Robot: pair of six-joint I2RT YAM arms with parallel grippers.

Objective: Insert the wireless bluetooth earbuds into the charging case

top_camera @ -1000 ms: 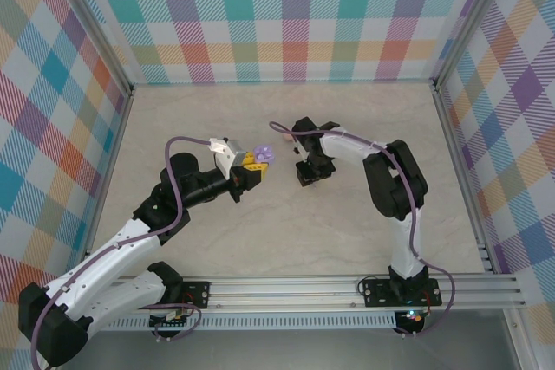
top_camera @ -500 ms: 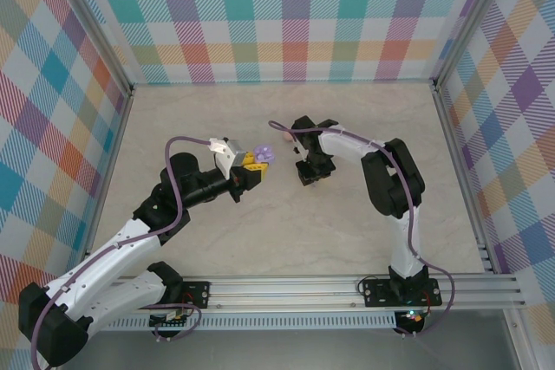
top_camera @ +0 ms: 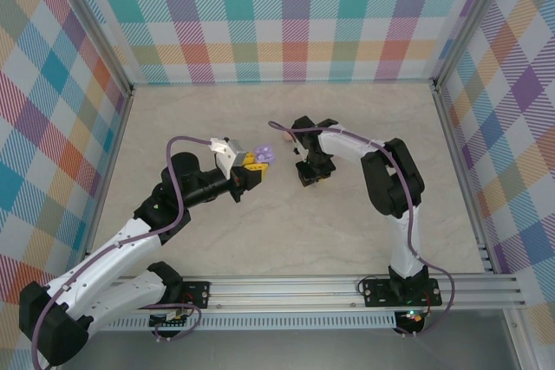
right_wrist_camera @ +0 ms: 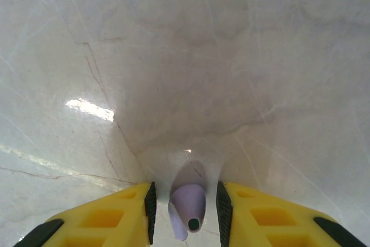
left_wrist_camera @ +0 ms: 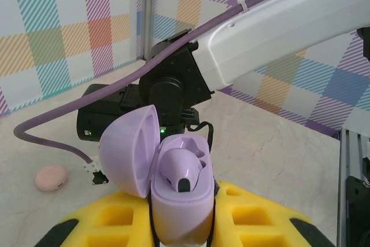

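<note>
Left tool (left_wrist_camera: 182,228) clamps the open charging case (left_wrist_camera: 176,169) — right tool (right_wrist_camera: 185,215) straddles a purple earbud (right_wrist_camera: 187,201), jaws apart.

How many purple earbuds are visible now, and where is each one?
2. One earbud sits in the open purple case held by the left gripper. The other earbud lies on the table between the jaws of the right gripper. Others may be hidden.

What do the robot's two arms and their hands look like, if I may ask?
The left arm and right arm both have white shells with black joints, and a purple cable runs along each. The left hand and right hand have yellow fingers with black inner pads and recessed rectangular pockets.
</note>
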